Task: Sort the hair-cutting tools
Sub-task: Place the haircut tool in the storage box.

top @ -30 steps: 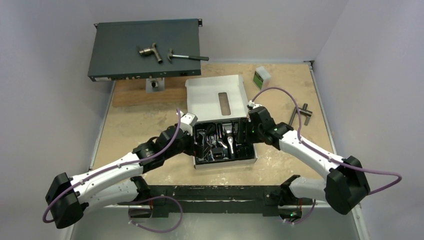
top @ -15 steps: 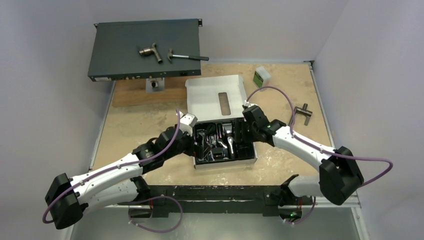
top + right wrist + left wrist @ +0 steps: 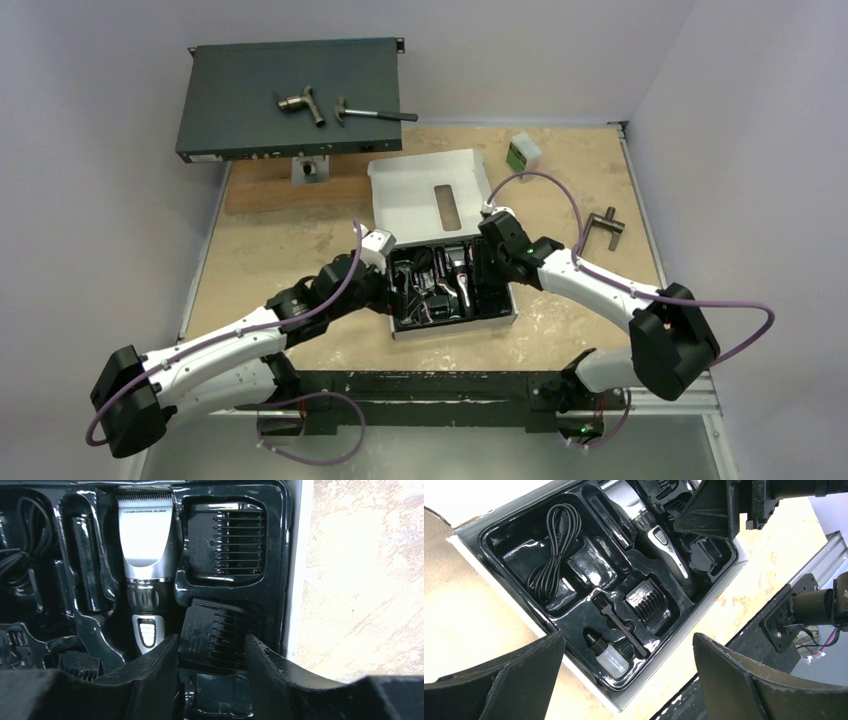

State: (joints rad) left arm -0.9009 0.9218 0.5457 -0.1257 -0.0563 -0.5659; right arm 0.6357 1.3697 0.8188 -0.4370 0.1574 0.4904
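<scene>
While the black-and-silver clipper [image 3: 145,565] lies in the middle of the black tray [image 3: 488,534], the right gripper [image 3: 210,642] has its fingers spread, one on each side of a ribbed black comb [image 3: 220,630] beside it. The left gripper [image 3: 628,637] hangs wide open above the cord [image 3: 549,555] and bottle [image 3: 608,656].

Only readable bit is tiny print on the silver head of the hair clipper [image 3: 145,545], looks like "LEVER CONTROL BLADE". Nothing else legible.
</scene>
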